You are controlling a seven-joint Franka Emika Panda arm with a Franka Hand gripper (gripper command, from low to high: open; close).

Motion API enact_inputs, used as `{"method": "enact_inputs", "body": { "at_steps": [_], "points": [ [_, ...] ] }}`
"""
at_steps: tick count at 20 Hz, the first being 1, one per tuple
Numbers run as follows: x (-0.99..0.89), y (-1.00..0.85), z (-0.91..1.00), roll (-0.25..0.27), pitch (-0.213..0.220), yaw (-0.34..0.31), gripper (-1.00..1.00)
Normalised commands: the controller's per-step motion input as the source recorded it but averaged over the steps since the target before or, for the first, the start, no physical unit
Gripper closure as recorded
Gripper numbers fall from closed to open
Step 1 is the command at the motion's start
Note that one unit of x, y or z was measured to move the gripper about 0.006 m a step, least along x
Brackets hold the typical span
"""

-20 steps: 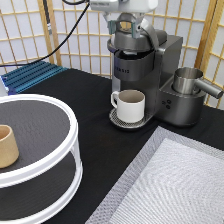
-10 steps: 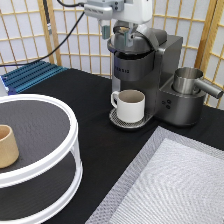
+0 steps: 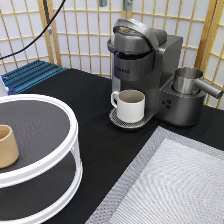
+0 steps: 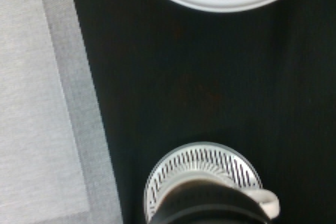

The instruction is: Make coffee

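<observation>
The pincer is almost out of the exterior view; only the tips of its two fingers poke in at the top edge. The coffee pod cannot be seen in either view. The lid of the coffee machine (image 3: 142, 75) is down, so its inside is hidden. The tan cup (image 3: 7, 146) and the round white stand (image 3: 60, 165) at the worktop's (image 3: 95, 100) near left corner are cut off. The grey mat (image 3: 170, 185) is cut off too.
</observation>
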Motion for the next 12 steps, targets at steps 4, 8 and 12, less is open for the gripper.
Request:
{"method": "enact_inputs", "body": {
  "at_steps": [4,8,12],
  "points": [
    [0.49,0.29,-0.05,-0.089,0.002,-0.059,-1.00],
    [0.56,-0.01,-0.11,-0.031,0.010,-0.093,-1.00],
    [0.53,-0.11,-0.18,-0.008,0.008,-0.109,-1.00]
  ]
}}
